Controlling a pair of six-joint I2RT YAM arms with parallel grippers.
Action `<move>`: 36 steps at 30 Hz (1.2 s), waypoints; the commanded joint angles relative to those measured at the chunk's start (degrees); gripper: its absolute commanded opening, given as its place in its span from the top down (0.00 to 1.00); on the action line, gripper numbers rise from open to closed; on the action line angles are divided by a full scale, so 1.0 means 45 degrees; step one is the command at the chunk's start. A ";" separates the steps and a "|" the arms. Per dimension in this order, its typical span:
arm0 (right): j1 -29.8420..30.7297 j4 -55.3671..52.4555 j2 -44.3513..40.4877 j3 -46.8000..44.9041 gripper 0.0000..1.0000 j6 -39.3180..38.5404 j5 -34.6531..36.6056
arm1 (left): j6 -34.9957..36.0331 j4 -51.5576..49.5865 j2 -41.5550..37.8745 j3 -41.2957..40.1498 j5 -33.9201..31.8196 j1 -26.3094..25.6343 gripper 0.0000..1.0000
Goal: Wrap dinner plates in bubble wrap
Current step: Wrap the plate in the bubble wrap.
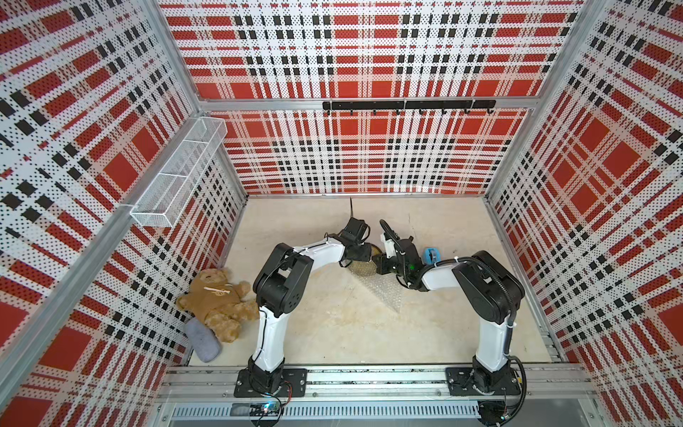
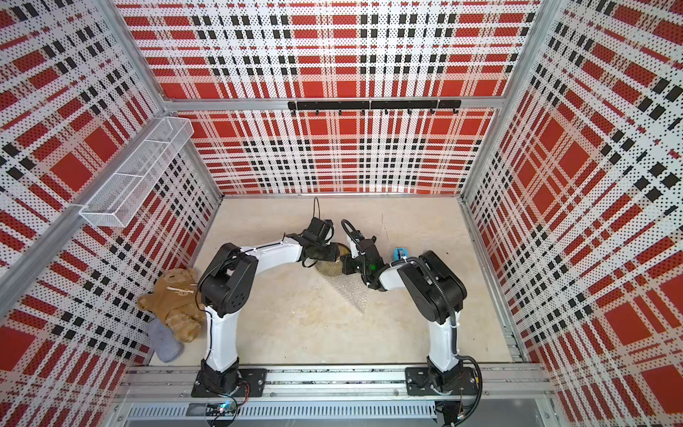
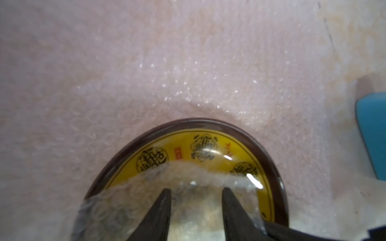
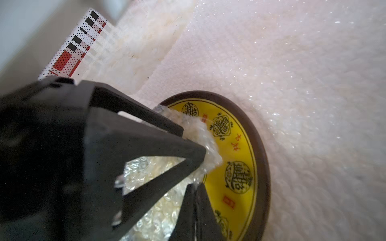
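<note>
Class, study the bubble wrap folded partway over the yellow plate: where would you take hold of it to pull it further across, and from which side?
Probably the flap's free edge of the bubble wrap: it lies loose over the yellow plate. Come from above at the covered side, pinching the thin fold; the rest lies flat, offering no lip.

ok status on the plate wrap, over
Left end effector open over fold. Right end effector shut on bubble wrap. Plate half covered. Tape dispenser beside, clear.

Left claw [image 3: 196, 191] jaws parted; right claw [image 4: 195, 184] nearly closed — arms converging
</note>
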 commanded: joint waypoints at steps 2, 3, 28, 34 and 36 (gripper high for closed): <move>-0.0273 -0.0571 -0.1856 -0.0536 0.71 -0.0055 -0.0082 | -0.0175 0.0018 0.0538 -0.0205 0.0269 0.0038 0.55; -0.0283 -0.0939 -0.2246 -0.0718 0.65 -0.0225 -0.0099 | -0.0150 0.0000 0.0637 -0.0248 0.0307 0.0038 0.55; 0.1852 -0.5077 -0.2870 -0.2879 0.84 -0.2980 -0.1266 | -0.1092 0.0608 0.0678 -0.1303 0.0016 0.0172 0.51; 0.1852 -0.5409 -0.4530 -0.5026 0.83 -0.1035 -0.0836 | -0.1646 0.1104 0.0548 -0.1725 -0.0102 0.0379 0.50; 0.1863 -0.5603 -0.5196 -0.5688 0.83 -0.0353 -0.0668 | -0.1672 0.1146 0.0594 -0.1729 -0.0033 0.0399 0.50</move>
